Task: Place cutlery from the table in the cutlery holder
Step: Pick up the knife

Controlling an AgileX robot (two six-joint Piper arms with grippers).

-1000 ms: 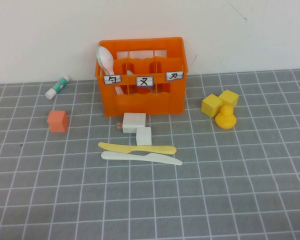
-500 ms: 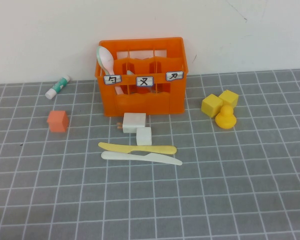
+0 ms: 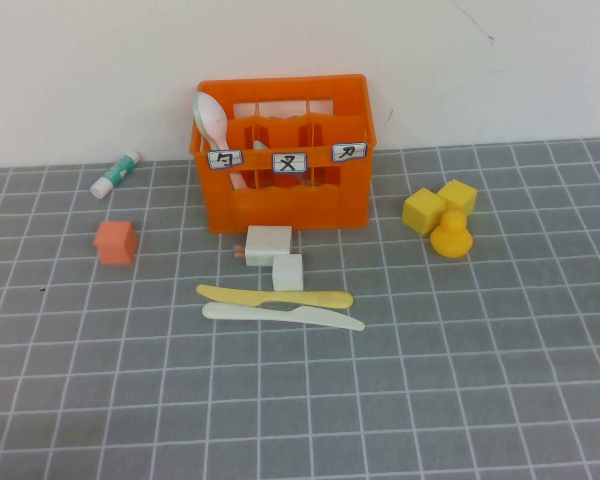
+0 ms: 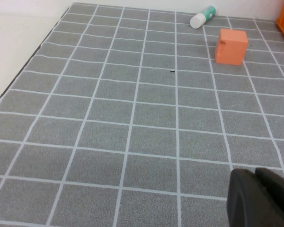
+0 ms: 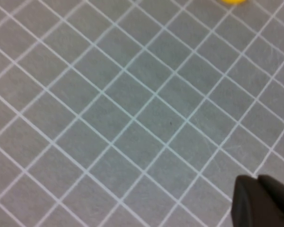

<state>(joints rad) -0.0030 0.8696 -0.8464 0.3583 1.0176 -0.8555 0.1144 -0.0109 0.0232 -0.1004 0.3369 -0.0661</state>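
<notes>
Blocks [image 3: 275, 256] crowd crate [image 3: 285, 195] and knives [image 3: 278, 305] — left gripper [image 4: 260, 198], right gripper [image 5: 262, 201] shut and empty.

The cutlery holder [image 3: 283, 158] stands at the table's [image 3: 480, 400] far edge, a spoon [image 3: 212, 122] in its left compartment. Two knives [image 3: 278, 305] lie side by side before it, mid-table. Neither gripper appears above the table.

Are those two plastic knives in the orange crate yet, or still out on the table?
Out. The yellow knife and white knife lie flat on the table before the orange crate.
</notes>
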